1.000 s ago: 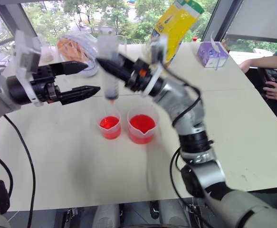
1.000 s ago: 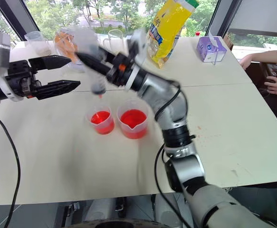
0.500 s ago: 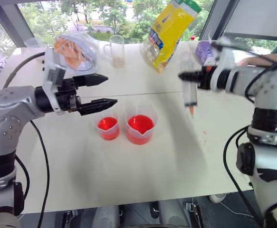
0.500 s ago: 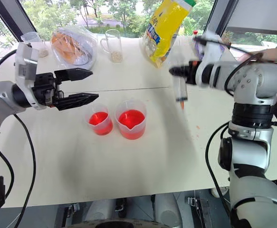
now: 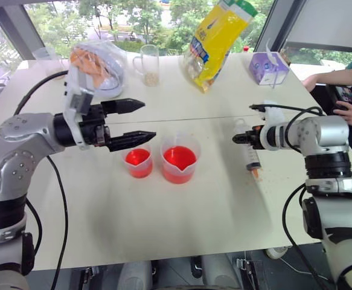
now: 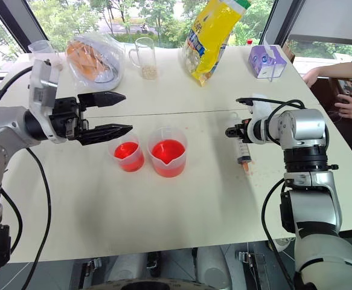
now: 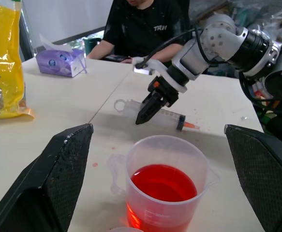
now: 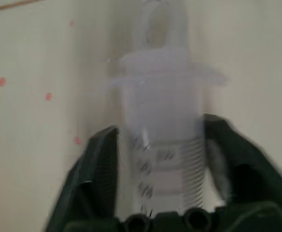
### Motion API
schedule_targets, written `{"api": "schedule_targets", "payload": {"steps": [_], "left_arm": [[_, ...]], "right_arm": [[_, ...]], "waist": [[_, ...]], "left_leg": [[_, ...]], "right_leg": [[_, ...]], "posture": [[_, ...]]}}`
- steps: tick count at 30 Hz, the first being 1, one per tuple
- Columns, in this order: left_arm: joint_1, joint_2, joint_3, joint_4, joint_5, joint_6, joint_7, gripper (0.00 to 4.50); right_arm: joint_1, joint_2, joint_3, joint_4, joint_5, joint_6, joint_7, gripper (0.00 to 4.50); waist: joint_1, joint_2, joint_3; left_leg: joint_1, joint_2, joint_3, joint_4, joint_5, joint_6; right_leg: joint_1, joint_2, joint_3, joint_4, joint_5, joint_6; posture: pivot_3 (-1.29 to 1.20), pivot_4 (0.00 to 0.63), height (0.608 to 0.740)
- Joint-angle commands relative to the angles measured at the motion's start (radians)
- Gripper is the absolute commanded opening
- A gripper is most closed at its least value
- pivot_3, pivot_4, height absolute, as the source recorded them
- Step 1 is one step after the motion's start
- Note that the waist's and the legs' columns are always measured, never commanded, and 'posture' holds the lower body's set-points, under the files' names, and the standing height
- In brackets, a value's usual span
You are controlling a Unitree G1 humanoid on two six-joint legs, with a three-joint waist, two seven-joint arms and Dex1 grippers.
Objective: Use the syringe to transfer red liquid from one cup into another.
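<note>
syringe laid flat on table, barrel framed between parted jaws of right gripper; left gripper jaws held wide apart.

In the right wrist view the syringe between the jaws is blurred: its printed scale cannot be read, and whether the jaws press its barrel cannot be told. The barrel end nearest that wrist is cut off by the picture's edge. Beneath the left jaws the smaller cup is cropped to a sliver of rim. Beyond the right jaws, the person is cut off at the head
</note>
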Motion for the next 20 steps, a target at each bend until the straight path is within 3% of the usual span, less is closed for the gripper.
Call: {"api": "schedule_targets", "payload": {"steps": [1, 9, 13, 20], "left_arm": [[-0.006, 0.006, 0.021, -0.042, -0.025, 0.006, 0.009, 4.5], [0.014, 0.04, 0.043, -0.056, -0.048, 0.031, -0.003, 4.5], [0.027, 0.078, 0.059, -0.052, -0.048, 0.037, -0.02, 4.5], [0.039, 0.106, 0.064, -0.039, -0.051, 0.044, -0.036, 4.5]], "right_arm": [[-0.01, -0.008, -0.013, -0.018, -0.013, -0.011, 0.022, 4.47], [0.019, -0.171, 0.015, -0.327, 0.05, -0.014, 0.203, 4.47], [0.074, -0.289, -0.05, -0.571, 0.179, 0.014, 0.353, 4.47], [0.175, -0.374, -0.18, -0.805, 0.35, 0.033, 0.469, 4.47]], "waist": [[0.0, 0.0, 0.0], [0.003, 0.001, 0.001], [0.003, 0.001, 0.001], [0.004, 0.0, 0.0]], "left_leg": [[0.0, 0.0, 0.0, 0.0, 0.0, 0.0], [0.0, 0.0, -0.001, 0.0, 0.0, 0.0], [0.0, 0.0, -0.001, 0.0, 0.0, 0.0], [0.0, 0.001, -0.001, 0.001, 0.0, 0.0]], "right_leg": [[0.001, 0.0, 0.0, 0.0, 0.0, 0.0], [0.0, 0.0, 0.0, 0.0, 0.0, 0.0], [0.0, 0.0, 0.0, 0.0, 0.0, 0.0], [0.0, 0.0, 0.0, -0.001, -0.001, 0.0]], "posture": [[0.0, 0.15, 0.74], [0.0, 0.15, 0.74], [0.0, 0.15, 0.74], [0.0, 0.15, 0.74]]}}
